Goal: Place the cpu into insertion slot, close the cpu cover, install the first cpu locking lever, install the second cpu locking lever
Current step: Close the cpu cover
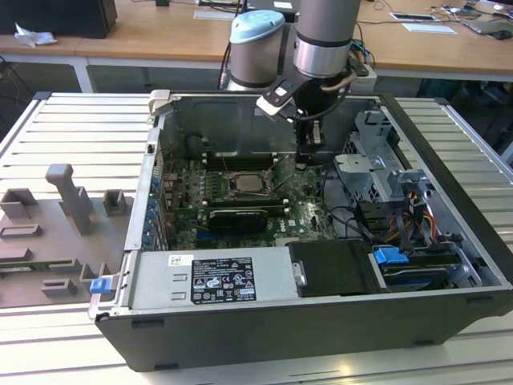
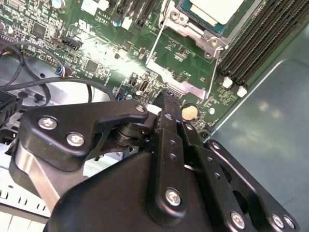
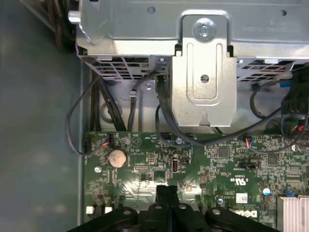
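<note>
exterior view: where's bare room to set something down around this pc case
Bare ribbed table on the exterior view's right of the case, and on its left beyond the grey holders. Inside is crowded: green board, cables, drive cage.

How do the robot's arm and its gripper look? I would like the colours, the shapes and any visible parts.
The arm is a thick silver-grey cylinder, and its joint carries a rounded pale blue cap. The gripper is matt black. It is built from flat linkage bars fastened by silver screws, and it ends in two narrow black fingers.
</note>
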You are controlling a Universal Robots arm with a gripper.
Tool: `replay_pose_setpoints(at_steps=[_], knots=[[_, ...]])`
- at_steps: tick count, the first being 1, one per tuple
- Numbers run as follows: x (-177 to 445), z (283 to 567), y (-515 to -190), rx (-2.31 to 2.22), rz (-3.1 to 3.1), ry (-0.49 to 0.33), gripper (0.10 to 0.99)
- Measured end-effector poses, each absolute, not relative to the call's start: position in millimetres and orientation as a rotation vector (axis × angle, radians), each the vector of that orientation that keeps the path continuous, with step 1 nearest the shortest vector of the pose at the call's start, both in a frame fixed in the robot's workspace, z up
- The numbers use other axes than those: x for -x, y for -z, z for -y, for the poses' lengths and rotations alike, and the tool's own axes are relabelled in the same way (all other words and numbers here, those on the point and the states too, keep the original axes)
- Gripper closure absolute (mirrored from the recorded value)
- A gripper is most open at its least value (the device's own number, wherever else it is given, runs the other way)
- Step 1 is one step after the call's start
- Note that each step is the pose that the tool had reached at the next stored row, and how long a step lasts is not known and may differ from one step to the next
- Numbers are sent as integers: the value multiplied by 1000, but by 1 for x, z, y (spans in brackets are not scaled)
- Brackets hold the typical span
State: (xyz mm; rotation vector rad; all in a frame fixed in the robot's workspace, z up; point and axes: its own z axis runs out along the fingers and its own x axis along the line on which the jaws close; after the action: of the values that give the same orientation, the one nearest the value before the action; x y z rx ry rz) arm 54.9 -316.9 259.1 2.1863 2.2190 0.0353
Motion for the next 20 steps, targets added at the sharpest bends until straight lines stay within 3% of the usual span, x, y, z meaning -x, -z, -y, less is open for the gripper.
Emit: replay_pose_setpoints(at_steps=[20], knots=[[-33, 317, -253, -2171, -2236, -34, 980]])
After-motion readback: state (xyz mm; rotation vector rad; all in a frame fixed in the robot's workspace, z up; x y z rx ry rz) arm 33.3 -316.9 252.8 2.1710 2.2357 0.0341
